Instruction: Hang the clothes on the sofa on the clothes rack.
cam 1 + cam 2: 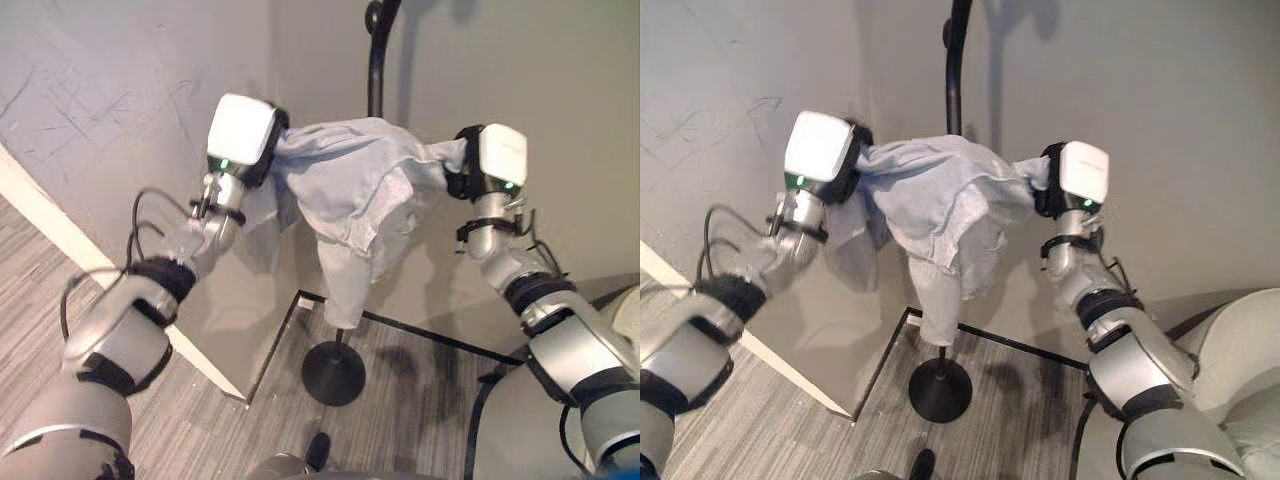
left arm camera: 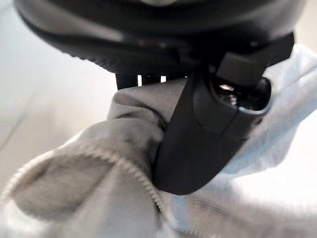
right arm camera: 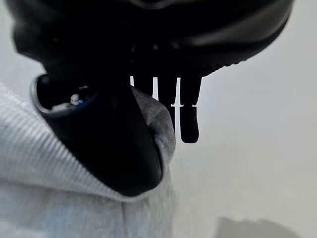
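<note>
Grey cloth is what we have between our two hands: the garment [image 1: 355,195] hangs spread over the black clothes rack [image 1: 375,60], its pole rising above the cloth and its round base [image 1: 333,372] standing on the floor below. Our left hand [image 2: 198,134] has thumb and fingers pinched on a fold of the fabric beside a zipper edge, and our right hand [image 3: 124,144] likewise has its thumb pressed on a corner of cloth, though some of its fingers [image 3: 189,119] stick out straight past that corner. Between the two sets of fingers the garment drapes over the rack's upper part, with a long fold falling down along the pole beneath them. We judge the task to be near its end: the cloth appears carried by the rack, but we cannot tell whether it sits on a hook or merely lies across it. What is left, as we read it, is to let go with both hands and see that it holds.
</note>
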{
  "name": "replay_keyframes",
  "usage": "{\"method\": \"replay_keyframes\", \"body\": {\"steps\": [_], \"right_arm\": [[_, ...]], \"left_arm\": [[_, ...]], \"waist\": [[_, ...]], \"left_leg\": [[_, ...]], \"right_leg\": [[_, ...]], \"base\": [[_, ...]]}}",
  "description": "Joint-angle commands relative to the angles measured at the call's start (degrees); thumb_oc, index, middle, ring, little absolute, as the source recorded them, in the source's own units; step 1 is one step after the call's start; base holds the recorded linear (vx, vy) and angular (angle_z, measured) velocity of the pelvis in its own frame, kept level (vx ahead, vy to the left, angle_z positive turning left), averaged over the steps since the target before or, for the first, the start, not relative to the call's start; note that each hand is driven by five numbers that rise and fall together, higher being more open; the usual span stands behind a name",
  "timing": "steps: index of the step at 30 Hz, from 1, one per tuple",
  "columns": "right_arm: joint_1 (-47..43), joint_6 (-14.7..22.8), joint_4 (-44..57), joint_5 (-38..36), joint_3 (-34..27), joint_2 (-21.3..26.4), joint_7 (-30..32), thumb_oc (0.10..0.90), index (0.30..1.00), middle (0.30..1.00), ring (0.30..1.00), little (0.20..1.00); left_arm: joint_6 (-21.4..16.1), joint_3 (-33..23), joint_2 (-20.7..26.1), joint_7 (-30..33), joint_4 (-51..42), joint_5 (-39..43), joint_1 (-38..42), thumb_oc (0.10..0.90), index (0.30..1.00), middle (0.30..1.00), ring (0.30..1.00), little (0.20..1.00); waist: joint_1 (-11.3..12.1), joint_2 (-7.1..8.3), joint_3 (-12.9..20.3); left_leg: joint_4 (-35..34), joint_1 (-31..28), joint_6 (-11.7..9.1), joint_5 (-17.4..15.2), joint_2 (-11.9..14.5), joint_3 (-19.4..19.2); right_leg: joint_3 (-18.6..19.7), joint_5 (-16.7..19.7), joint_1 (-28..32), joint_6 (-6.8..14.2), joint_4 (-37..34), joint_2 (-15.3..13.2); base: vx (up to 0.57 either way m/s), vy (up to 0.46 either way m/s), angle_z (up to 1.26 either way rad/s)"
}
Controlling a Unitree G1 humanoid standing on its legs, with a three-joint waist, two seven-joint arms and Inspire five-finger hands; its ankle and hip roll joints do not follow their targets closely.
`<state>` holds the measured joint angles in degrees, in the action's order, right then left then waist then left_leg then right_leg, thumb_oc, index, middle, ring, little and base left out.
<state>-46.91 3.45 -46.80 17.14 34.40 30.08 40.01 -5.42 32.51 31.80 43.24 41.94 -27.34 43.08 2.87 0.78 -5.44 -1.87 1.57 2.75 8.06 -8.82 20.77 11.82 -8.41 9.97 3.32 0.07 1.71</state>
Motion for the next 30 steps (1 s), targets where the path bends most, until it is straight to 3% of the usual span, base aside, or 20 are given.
{"method": "replay_keyframes", "body": {"steps": [1,4,5,6,7,8,10,12,19,21,27,28,29,30], "right_arm": [[4.27,-1.58,3.92,0.69,-6.05,2.98,2.76,0.4,0.3,0.3,0.3,0.3],[12.63,-0.32,12.45,1.41,-10.11,-2.9,2.13,0.4,0.3,0.3,0.3,0.3],[13.92,-0.04,13.81,0.89,-10.66,-4.16,1.99,0.428,0.342,0.342,0.342,0.342],[14.85,0.27,14.68,0.21,-10.93,-5.44,1.74,0.504,0.455,0.455,0.455,0.455],[15.78,0.53,15.82,-0.68,-11.12,-6.57,1.44,0.723,0.785,0.785,0.785,0.785],[15.84,0.51,15.88,-0.68,-11.08,-6.57,1.43,0.8,0.9,0.9,0.9,0.9],[17.2,0.4,17.2,-2.42,-10.97,-8.58,-0.17,0.8,0.9,0.9,0.9,0.9],[18.03,0.45,16.25,-3.72,-10.69,-9.7,-1.57,0.8,0.9,0.9,0.9,0.9],[20.89,0.56,17.06,-5.58,-11.19,-10.65,-3.5,0.8,0.9,0.9,0.9,0.9],[23.66,0.57,19.68,-8.09,-11.93,-10.67,-5.87,0.8,0.9,0.9,0.9,0.9],[31.85,3.9,26.86,-27.07,-14.09,-11.13,-15.26,0.8,0.9,0.9,0.9,0.9],[31.87,3.9,26.87,-27.07,-14.09,-11.12,-15.27,0.8,0.9,0.9,0.9,0.9],[35.9,6.52,29.98,-36.06,-15.38,-11.03,-20.1,0.8,0.9,0.9,0.9,0.9],[37.74,7.64,30.36,-38.75,-16.28,-10.9,-22.68,0.8,0.9,0.9,0.9,0.9]], "left_arm": [[0.8,-10.54,2.81,3.76,2.69,7.23,-1.72,0.78,0.869,0.869,0.869,0.869],[-3.72,-18.72,-2.21,2.87,-6.22,15.75,-11.88,0.8,0.9,0.9,0.9,0.9],[-4.59,-20.14,-3.29,2.5,-7.9,18.13,-13.55,0.8,0.9,0.9,0.9,0.9],[-5.7,-21.48,-4.87,1.71,-9.48,21.46,-14.98,0.8,0.9,0.9,0.9,0.9],[-6.9,-23.04,-6.81,0.79,-11.16,26.29,-16.26,0.8,0.9,0.9,0.9,0.9],[-6.87,-23.08,-6.79,0.74,-11.25,26.33,-16.37,0.8,0.9,0.9,0.9,0.9],[-10.16,-25.06,-11.09,-3.16,-12.86,40.14,-18.12,0.8,0.9,0.9,0.9,0.9],[-10.81,-24.83,-12.68,-7.03,-14.07,45.48,-20.19,0.8,0.9,0.9,0.9,0.9],[-11.8,-25.79,-14.37,-10.52,-16.52,53.94,-23.81,0.8,0.9,0.9,0.9,0.9],[-11.49,-26.04,-15.28,-12.83,-19.87,59.53,-26.52,0.8,0.9,0.9,0.9,0.9],[-9.03,-27.48,-14.75,-15.61,-25.89,66.05,-33.81,0.8,0.9,0.9,0.9,0.9],[-9.02,-27.47,-14.75,-15.61,-25.91,66.04,-33.84,0.8,0.9,0.9,0.9,0.9],[-8.71,-28.33,-14.41,-16.95,-28.22,66.44,-37.25,0.8,0.9,0.9,0.9,0.9],[-8.11,-28.63,-14.35,-18.73,-28.51,66.61,-38.58,0.8,0.9,0.9,0.9,0.9]], "waist": [[1.49,-0.37,5.72],[1.8,-0.27,6.0],[1.82,-0.27,6.1],[1.98,-0.2,6.14],[2.1,-0.11,6.2],[2.05,-0.13,6.24],[2.22,-0.23,6.31],[2.54,-0.23,6.3],[2.83,-0.47,6.48],[2.75,-0.74,6.52],[2.52,-1.01,6.67],[2.54,-1.01,6.71],[2.52,-0.99,6.66],[2.49,-1.03,6.69]], "left_leg": [[-3.13,-3.97,0.97,-7.44,0.01,2.33],[-3.13,-4.52,0.97,-7.77,0.02,3.02],[-3.13,-4.58,0.94,-7.78,-0.02,3.23],[-3.13,-4.62,0.9,-7.81,-0.04,3.39],[-3.13,-4.66,0.85,-7.82,-0.09,3.6],[-3.13,-4.68,0.86,-7.83,-0.09,3.62],[-3.13,-4.75,0.76,-7.67,-0.17,4.09],[-3.13,-4.83,0.61,-7.54,-0.21,4.7],[-3.13,-4.92,0.54,-7.52,-0.27,5.19],[-3.13,-4.84,0.64,-7.49,-0.27,5.21],[-3.13,-4.62,0.96,-7.3,-0.47,4.9],[-3.13,-4.61,0.96,-7.3,-0.47,4.89],[-3.13,-4.6,0.93,-7.31,-0.45,4.52],[-3.13,-4.57,0.91,-7.31,-0.43,4.48]], "right_leg": [[-0.63,7.06,-6.08,-1.1,-2.66,2.44],[-0.39,7.03,-5.27,-1.72,-3.63,2.37],[-0.32,7.11,-5.08,-1.79,-3.87,2.35],[-0.3,7.12,-4.88,-1.88,-4.1,2.32],[-0.34,7.16,-4.66,-1.96,-4.38,2.27],[-0.36,7.18,-4.61,-1.96,-4.43,2.27],[-0.56,7.22,-4.45,-2.16,-4.61,2.28],[-1.01,7.3,-4.17,-2.19,-4.93,2.13],[-1.64,7.34,-3.99,-2.2,-5.07,2.02],[-1.62,7.36,-4.06,-2.22,-5.07,2.03],[-1.49,7.6,-4.4,-2.03,-5.07,1.83],[-1.48,7.6,-4.42,-2.03,-5.07,1.83],[-1.36,7.72,-4.49,-2.0,-5.07,1.76],[-1.36,7.69,-4.54,-1.99,-5.07,1.75]], "base": [[0.0,0.0,0.0],[0.01,-0.005,0.02],[0.0,0.0,0.0],[-0.01,-0.008,0.09],[0.0,-0.008,0.12],[-0.02,-0.006,0.07],[-0.02,-0.002,0.0],[-0.03,-0.004,0.06],[-0.01,-0.001,0.09],[0.0,0.0,0.0],[0.0,0.002,0.01],[0.0,0.0,0.0],[0.0,0.0,0.0],[0.01,0.01,-0.04]]}}
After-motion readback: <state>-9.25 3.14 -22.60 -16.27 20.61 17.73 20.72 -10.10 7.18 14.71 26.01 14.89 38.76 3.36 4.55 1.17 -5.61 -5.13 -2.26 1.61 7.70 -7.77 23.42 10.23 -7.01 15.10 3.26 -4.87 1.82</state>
